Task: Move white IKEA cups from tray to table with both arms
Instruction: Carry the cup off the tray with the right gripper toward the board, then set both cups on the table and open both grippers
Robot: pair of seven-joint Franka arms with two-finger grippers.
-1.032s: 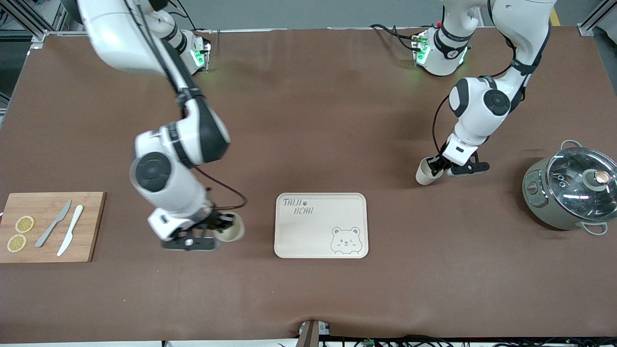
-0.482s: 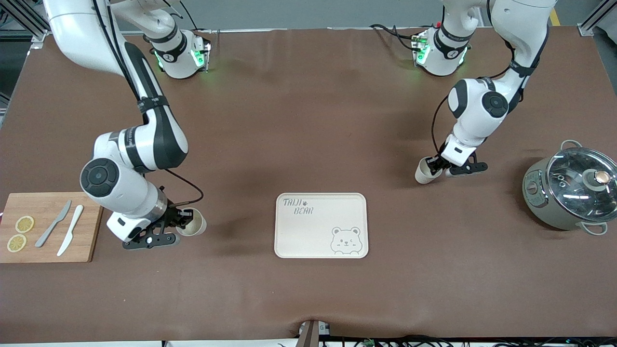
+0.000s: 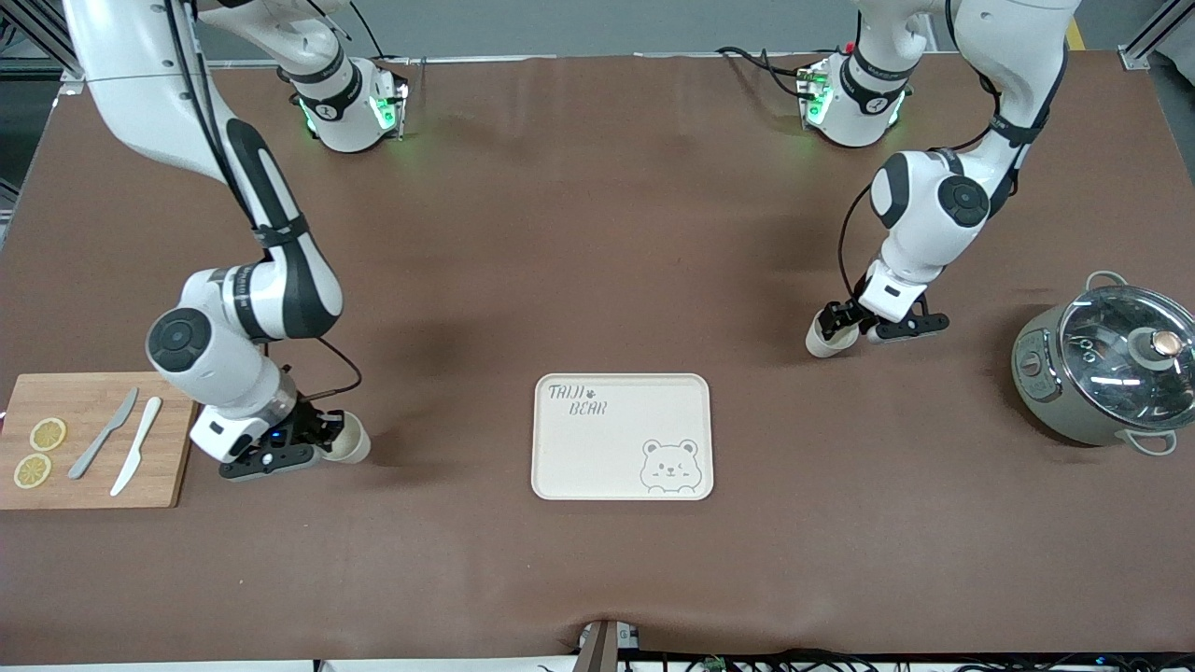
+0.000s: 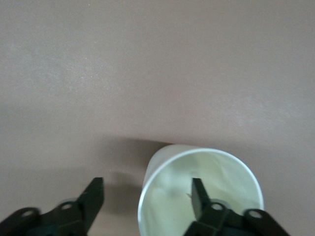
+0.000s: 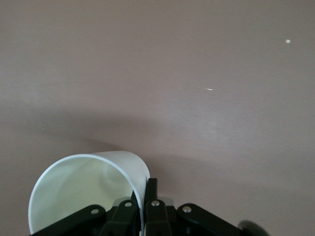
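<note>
The front view shows a brown table [image 3: 597, 233] with a cream tray [image 3: 623, 437] printed with a bear near its middle. Toward the right arm's end, the right gripper [image 3: 317, 441] sits low beside a wooden board [image 3: 98, 439] that carries two knives [image 3: 119, 444] and two lemon slices [image 3: 39, 452]; a white cup [image 3: 350, 449] is at its tip, tilted, on the side toward the tray. Toward the left arm's end, the left gripper [image 3: 843, 317] is low over the table with the second cup [image 3: 827, 337] at its tip, farther from the camera than the tray; a grey-green pot with a glass lid [image 3: 1106, 366] stands near that end. The finger positions are too small to read here. The left wrist view shows what the front view cannot: the left gripper [image 4: 147, 194] has its fingers [image 4: 93, 196] spread wide, one outside the cup [image 4: 199, 191] and clear of the wall, the other inside the round rim, so nothing is pinched. The right wrist view shows the right gripper [image 5: 145, 196] with its fingers [image 5: 150, 191] pressed together on the wall of the cup [image 5: 86, 189], one inside the rim and one outside, the mouth facing the camera and only bare table around.
</note>
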